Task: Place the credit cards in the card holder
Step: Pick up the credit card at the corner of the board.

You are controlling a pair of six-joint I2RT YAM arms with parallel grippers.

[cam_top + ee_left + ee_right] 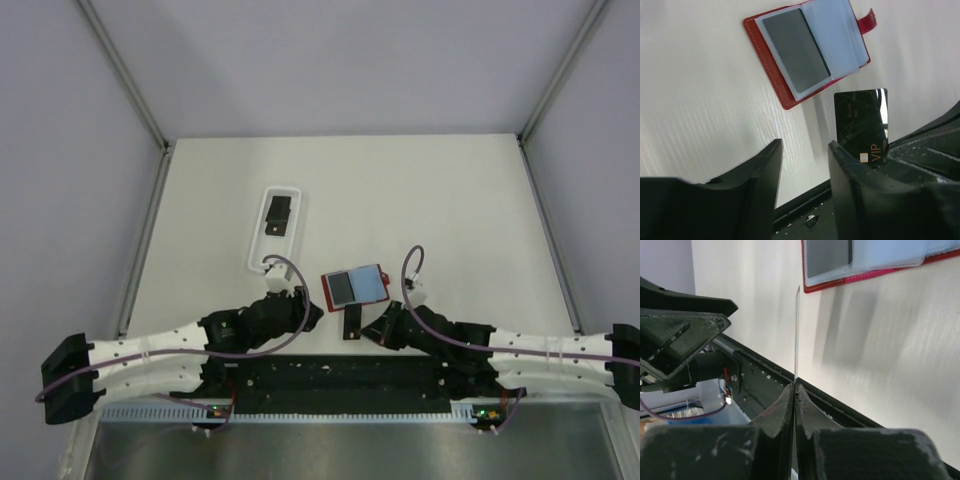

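The red card holder (354, 288) lies open on the table, its pale blue-grey sleeves up and a dark card showing in its left sleeve (796, 50). My right gripper (795, 386) is shut on a black credit card (797, 330), held edge-on just short of the holder's near edge (865, 276). The left wrist view shows this card's face with "VIP" on it (861, 124). My left gripper (805, 150) is open and empty, just left of the holder. Another black card (279, 215) lies in the white tray.
A white oblong tray (276, 230) stands behind my left gripper. A black rail (330, 375) runs along the table's near edge. Metal frame posts (140, 230) border the table left and right.
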